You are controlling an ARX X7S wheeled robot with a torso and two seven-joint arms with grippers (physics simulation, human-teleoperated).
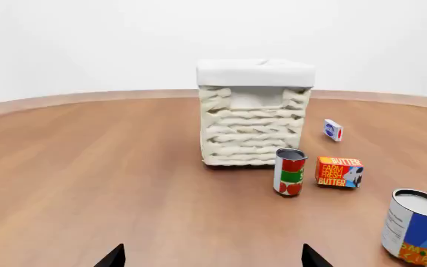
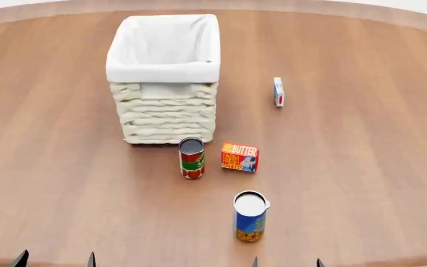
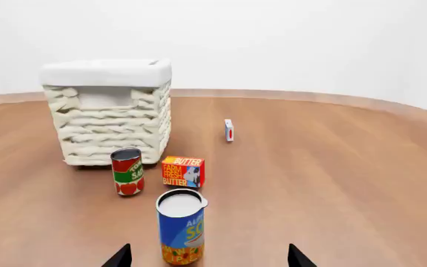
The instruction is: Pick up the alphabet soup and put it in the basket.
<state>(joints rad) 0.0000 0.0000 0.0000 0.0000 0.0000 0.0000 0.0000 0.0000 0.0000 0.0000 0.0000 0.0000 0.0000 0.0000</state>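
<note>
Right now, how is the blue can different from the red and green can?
The blue can has a white top with a small tab; the red and green can has a dark grey top. The blue can looks bigger. The red and green can stands just in front of the basket, beside the butter box; the blue can stands apart, nearer the robot. Both are upright on the table.

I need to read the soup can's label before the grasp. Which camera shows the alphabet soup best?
The right wrist view: the alphabet soup stands close, whole and centred, label letters facing the camera. The head view shows the can smaller, mostly its white top. The left wrist view catches it at the frame's edge, partly cropped.
</note>
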